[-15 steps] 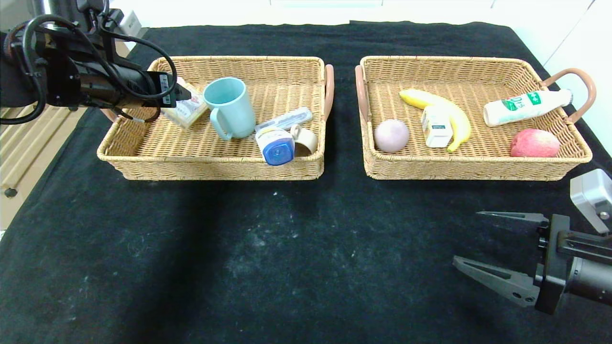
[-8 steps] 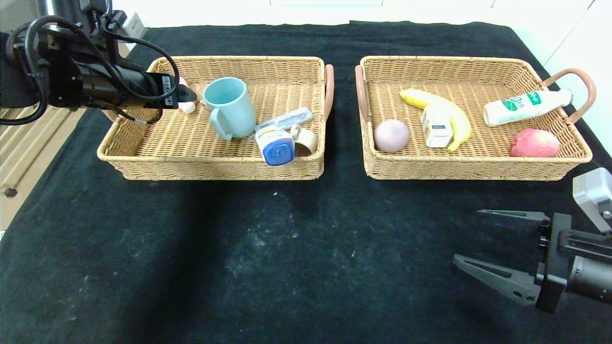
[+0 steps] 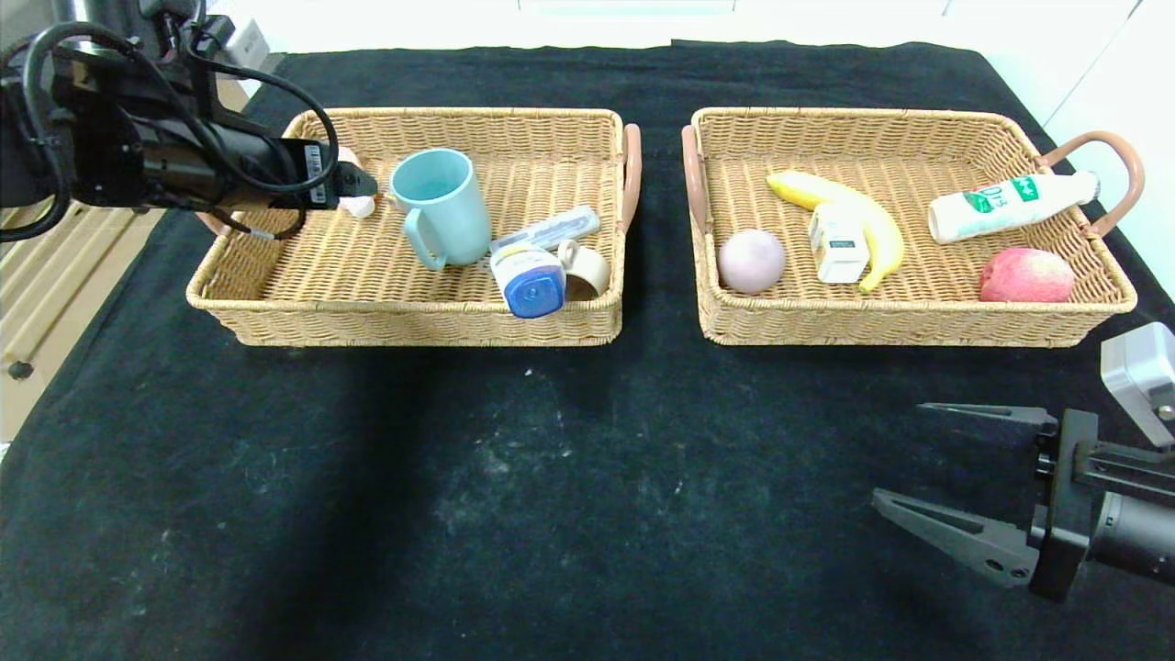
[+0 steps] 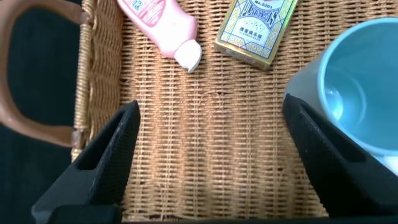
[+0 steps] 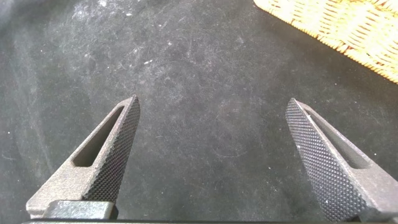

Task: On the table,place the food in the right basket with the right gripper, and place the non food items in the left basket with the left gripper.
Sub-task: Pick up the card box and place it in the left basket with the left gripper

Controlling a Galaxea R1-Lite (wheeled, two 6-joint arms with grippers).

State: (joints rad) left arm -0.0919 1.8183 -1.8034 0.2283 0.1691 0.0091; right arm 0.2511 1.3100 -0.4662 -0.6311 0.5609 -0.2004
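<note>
The right gripper (image 3: pixel 936 473) hovers wide apart over the near table (image 3: pixel 514 496), well short of the right basket (image 3: pixel 909 326) holding the banana (image 3: pixel 872 220). Farther off, the left gripper (image 4: pixel 208 152) stands spread and empty over the left basket (image 3: pixel 413 321) beside the teal mug (image 3: pixel 443 207). Only the left wrist view shows the playing-card box (image 4: pixel 255 28) and a pink bottle (image 4: pixel 163 26) beyond its prongs.

pink bottle (image 4: pixel 160 23) | white cap, lying flat | wicker weave | in left basket
</note>
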